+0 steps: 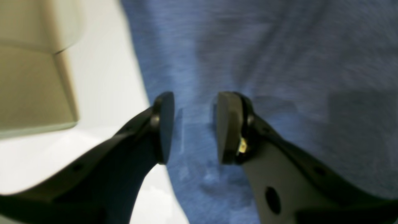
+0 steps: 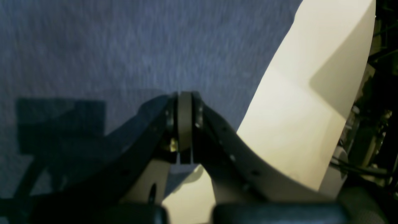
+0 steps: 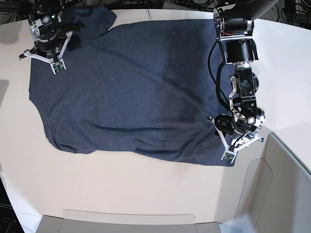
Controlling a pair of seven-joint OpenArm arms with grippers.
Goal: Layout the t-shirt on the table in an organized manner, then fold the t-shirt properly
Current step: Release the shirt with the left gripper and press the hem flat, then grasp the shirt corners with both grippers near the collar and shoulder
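Most of the table [image 3: 146, 194] is covered by the t-shirt [image 3: 136, 92], spread nearly flat with ripples along its near hem. On the base view's right, the left gripper [image 1: 194, 127] stands parted over the shirt's edge, gripping nothing. At the far corner the right gripper [image 2: 185, 121] is clenched, on nothing, above the cloth. I'd smooth that hem outward, pulling gently, before any fold begins.

t-shirt [image 3: 131, 82] spread flat on the table [image 3: 146, 189], arms at opposite edges
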